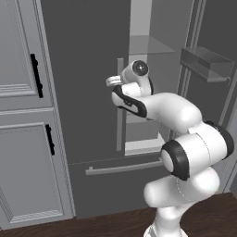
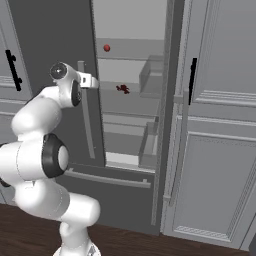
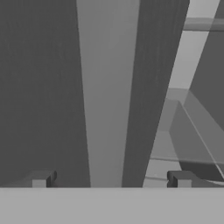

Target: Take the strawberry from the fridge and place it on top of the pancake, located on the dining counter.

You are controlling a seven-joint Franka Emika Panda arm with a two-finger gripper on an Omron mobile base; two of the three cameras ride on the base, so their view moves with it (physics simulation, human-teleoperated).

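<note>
Nearest, rising from the base: white Franka arm with dark joints [image 1: 190, 148], elbow bent, wrist reaching toward the tall dark grey double-door fridge [image 1: 88, 92]. At far left, light grey panelled cabinet with short black handles [image 1: 18, 115], shut. Next, closed left fridge door with its long vertical grey bar handle [image 3: 109, 87]; claw [image 3: 111, 179] held right at that handle, pale fingertips [image 3: 41, 179] spread wide, one on each side of the bar, not pinching anything. Below, bottom drawer with horizontal grey bar [image 1: 122, 167], shut. Further right, right fridge door swung open, pale interior with glass shelves [image 2: 132, 50] on show. Tiny bright red rounded strawberry [image 2: 106, 48] sitting on an upper shelf, near its left side, well apart from the claw. One shelf down, small dark red smudge-like item [image 2: 122, 89], too small to identify. Clear door bins [image 2: 151, 77] on the open door's inner face. Underfoot, dark brown wooden floor [image 2: 130, 242].
</note>
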